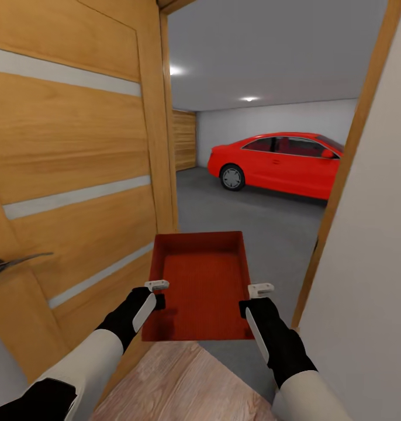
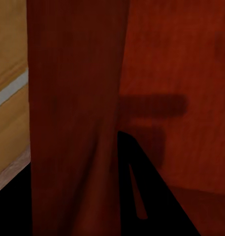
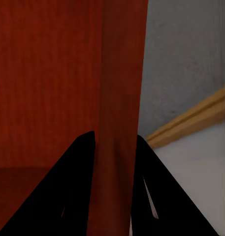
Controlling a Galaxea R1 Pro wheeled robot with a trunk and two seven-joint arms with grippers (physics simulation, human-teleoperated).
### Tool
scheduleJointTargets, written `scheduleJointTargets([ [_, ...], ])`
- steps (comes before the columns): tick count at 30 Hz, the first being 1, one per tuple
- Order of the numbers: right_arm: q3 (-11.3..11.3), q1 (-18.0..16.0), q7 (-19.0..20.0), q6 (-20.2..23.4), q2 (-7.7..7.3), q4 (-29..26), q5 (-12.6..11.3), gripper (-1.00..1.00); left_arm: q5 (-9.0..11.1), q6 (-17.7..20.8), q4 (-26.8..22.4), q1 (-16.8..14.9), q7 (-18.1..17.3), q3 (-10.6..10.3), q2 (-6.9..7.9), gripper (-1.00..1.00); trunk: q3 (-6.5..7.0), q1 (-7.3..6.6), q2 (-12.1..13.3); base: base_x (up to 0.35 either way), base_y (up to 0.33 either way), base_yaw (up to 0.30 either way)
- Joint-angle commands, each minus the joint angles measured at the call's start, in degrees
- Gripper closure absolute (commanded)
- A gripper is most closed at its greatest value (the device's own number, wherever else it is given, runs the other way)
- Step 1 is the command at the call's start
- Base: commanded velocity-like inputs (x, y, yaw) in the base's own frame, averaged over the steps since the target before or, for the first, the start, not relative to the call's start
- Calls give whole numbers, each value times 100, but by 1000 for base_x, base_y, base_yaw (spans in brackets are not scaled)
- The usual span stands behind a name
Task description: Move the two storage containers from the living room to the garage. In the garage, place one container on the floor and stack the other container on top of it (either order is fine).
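Grey matt concrete of the garage floor (image 1: 247,216) lies just past the threshold; a glossy red car (image 1: 279,164) is parked well back. Wood-grain door (image 1: 72,175) w/ pale inlay strips is close on my left. I'm in the doorway carrying one orange-red container (image 1: 201,286), low straight walls, ribbed flat bottom. Left gripper (image 1: 156,289) pinches its left wall, right gripper (image 1: 260,292) its right wall. Nothing placed yet; 2nd bin & stacking remain, I judge.

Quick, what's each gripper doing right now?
Left gripper: shut on the left wall of the red bin.
Right gripper: shut on the bin's right wall.
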Motion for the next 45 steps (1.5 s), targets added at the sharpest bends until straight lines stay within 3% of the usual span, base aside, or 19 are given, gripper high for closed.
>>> scheduleJointTargets([
  [1, 182, 5, 20, -15, 158, 9, -163, 100, -158, -46, -12, -1, -9, 5, -141, 100, 0, 0, 0, 23, 26, -300],
  [11, 188, 5, 20, -15, 158, 9, -165, 100, -158, -39, -12, -1, -16, 5, -141, 100, 0, 0, 0, 6, 41, -300],
  [45, 191, 5, 26, -15, 158, 9, -172, 100, -158, -38, -12, -1, -17, 5, -141, 100, 0, 0, 0, 95, 278, -279],
])
